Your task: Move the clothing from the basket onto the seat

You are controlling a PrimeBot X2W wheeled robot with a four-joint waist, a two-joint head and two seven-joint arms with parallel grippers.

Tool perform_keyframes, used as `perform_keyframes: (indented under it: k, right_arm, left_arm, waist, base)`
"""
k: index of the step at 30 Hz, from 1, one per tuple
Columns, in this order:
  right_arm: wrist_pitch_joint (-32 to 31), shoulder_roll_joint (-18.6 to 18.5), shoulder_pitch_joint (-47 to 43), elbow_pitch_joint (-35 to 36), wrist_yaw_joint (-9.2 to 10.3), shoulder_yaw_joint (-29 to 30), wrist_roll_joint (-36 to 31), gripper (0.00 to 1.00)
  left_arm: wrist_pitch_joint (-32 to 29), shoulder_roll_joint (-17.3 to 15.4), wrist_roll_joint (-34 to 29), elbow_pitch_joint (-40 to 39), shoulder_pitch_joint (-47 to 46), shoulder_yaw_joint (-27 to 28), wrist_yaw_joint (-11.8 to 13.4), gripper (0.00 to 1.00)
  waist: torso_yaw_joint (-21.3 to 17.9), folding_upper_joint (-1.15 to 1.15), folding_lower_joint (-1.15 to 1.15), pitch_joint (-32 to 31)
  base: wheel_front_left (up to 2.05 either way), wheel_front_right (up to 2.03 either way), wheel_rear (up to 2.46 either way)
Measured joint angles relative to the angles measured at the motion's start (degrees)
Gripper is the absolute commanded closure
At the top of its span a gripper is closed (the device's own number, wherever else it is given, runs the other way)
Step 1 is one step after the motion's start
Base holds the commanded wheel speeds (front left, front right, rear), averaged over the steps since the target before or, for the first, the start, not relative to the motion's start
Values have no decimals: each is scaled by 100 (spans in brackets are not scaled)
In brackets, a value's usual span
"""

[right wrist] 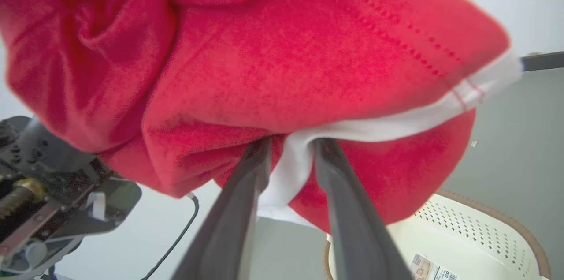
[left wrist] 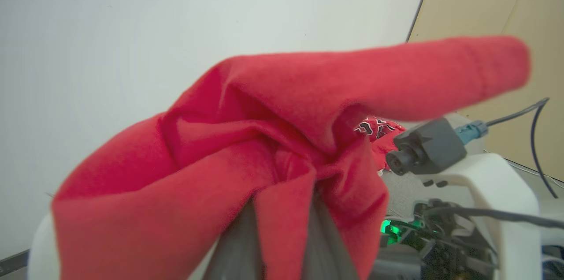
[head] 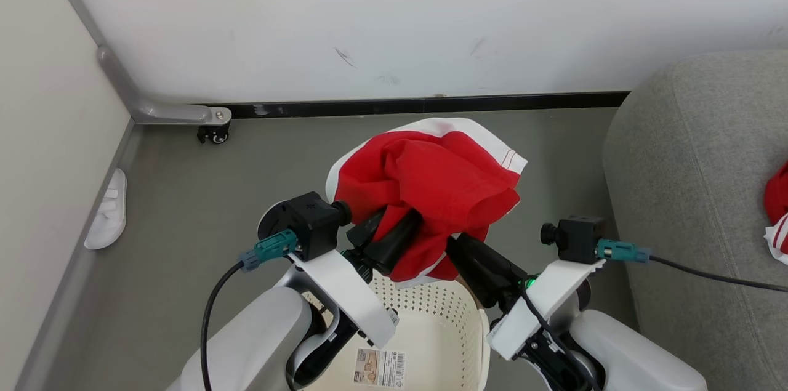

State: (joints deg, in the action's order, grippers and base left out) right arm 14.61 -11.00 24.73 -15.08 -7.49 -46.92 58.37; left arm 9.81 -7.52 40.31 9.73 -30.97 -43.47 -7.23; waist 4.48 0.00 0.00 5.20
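A red garment with white panels, the clothing (head: 431, 181), hangs bunched in the air above the cream perforated basket (head: 443, 311). My left gripper (head: 400, 218) is shut on its red fabric, which wraps the fingers (left wrist: 238, 244) in the left wrist view. My right gripper (right wrist: 291, 147) reaches up under the clothing (right wrist: 286, 50); its fingers (right wrist: 251, 192) stand apart with a white fold between them and their tips are buried in cloth. The grey seat (head: 695, 181) lies to the right, with another red garment (head: 777, 200) on it.
A white slipper (head: 108, 209) lies on the grey floor by the left wall. A metal frame leg with a small caster (head: 212, 132) stands at the back left. The white wall and black skirting run close behind the basket (right wrist: 484, 227).
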Motion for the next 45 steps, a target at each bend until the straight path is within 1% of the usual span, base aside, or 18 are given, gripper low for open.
perform_keyframes:
  k: [4,9,12,13,14,15,16,27,36,45]
  right_arm:
    - [0,-66,175,3,0,-1,2,100]
    - [0,-166,172,0,0,-3,-10,100]
    - [0,-163,169,14,0,-13,-19,100]
    - [1,-125,138,90,7,-13,355,100]
    - [-1,-123,166,152,9,-85,27,100]
    - [-1,-123,166,152,9,-85,27,100]
    - [0,-212,202,197,9,-69,-143,100]
    - [0,-337,147,320,9,-43,-219,100]
    - [0,-393,125,332,9,22,-270,100]
    - [0,-411,-16,409,9,312,-416,100]
  left_arm:
    - [-19,-8,1,-29,42,0,0,100]
    - [-24,-38,2,-33,109,4,1,100]
    - [-24,-53,4,-32,109,10,1,100]
    - [-24,-74,10,-31,111,16,3,100]
    - [-24,-113,11,-27,112,34,3,100]
    - [-24,-113,11,-27,112,34,3,100]
    - [-24,-164,18,-23,112,64,3,100]
    - [-24,-177,46,-14,113,107,24,100]
    - [-18,-204,46,47,125,188,113,100]
    - [-18,-222,46,141,238,187,138,100]
  waist:
    - [5,0,0,10]
    - [-5,0,0,22]
    - [-14,0,0,25]
    - [-18,0,0,28]
    - [-30,0,0,30]
    - [-30,0,0,30]
    - [-46,0,0,31]
    - [-133,0,0,35]
    - [-206,0,0,28]
    - [-268,0,0,-8]
  base:
    - [0,0,0]
    - [0,0,0]
    - [0,0,0]
    - [0,0,0]
    - [0,0,0]
    - [0,0,0]
    - [0,0,0]
    - [0,0,0]
    - [0,0,0]
    - [0,0,0]
